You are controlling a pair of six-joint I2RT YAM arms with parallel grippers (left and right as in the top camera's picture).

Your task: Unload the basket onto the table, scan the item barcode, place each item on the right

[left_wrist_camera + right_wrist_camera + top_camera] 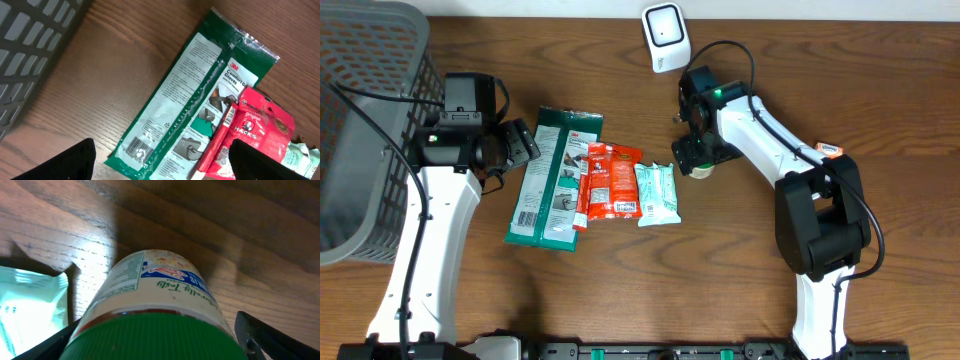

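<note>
Green ribbed plastic lid (150, 335) fills the bottom of the right wrist view, capping a cream-labelled round jar (160, 280), the likely item to scan; the right gripper (150, 347) has its jaws spread wide either side of that lid, probably so as to leave the label free to face a reader; whether the dark fingers (280, 337) touch it I cannot tell, and no barcode shows among the fine print; a pale mint foil packet (25, 310) is cut off at the left edge. Low in the left wrist view, the left gripper (162, 165) holds nothing, its jaws wide apart above the wooden table (110, 75); a long green-and-white glove packet (195, 95) lies diagonally, barcode at its lower end, a red snack packet (255, 135) overlapping its right side; a grey slatted plastic basket (30, 45) crowds the upper left. Overhead, the jar sits right of centre, almost hidden beneath the right gripper, just below a white stand scanner (663, 37) at the top edge, conveniently near; the left arm idles beside the basket.
</note>
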